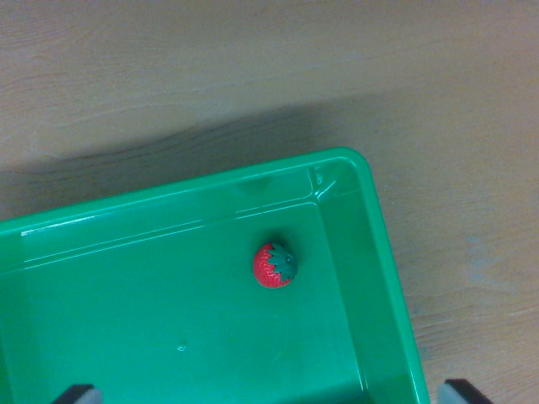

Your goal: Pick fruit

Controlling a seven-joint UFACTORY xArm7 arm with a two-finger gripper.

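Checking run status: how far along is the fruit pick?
Early. Done: end effector is over the green bin, fingertips just showing at the bottom edge, apparently spread. In hand: nothing; the strawberry lies free on the bin floor near the corner. Left: descend, grasp, lift.

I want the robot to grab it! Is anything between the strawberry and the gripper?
No. In the wrist view, only bare green bin floor lies between the strawberry and the gripper at the bottom edge.
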